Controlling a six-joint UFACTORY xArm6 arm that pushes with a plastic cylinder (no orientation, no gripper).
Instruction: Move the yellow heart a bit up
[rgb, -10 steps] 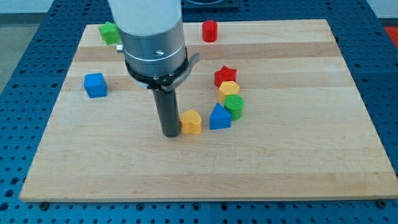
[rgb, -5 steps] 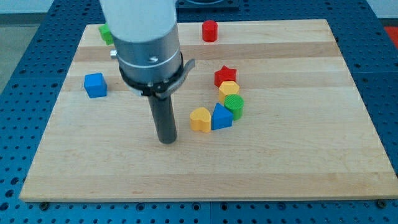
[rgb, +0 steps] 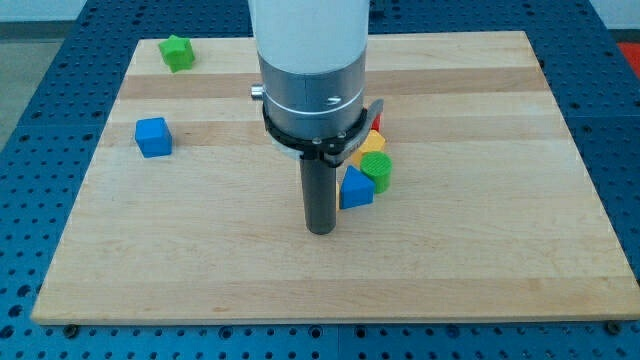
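My tip (rgb: 320, 230) rests on the wooden board (rgb: 480, 260) just left of the blue triangular block (rgb: 355, 189) (no fingers, only a rod), which hides the yellow heart; green cylinder (rgb: 378, 170) beside it

No readable text (none anywhere).

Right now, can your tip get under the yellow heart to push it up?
Probably yes. My tip sits at the view's bottom edge of the cluster, just left of the blue block. The yellow heart is hidden behind my rod, so I cannot confirm contact; nothing visible blocks the way.
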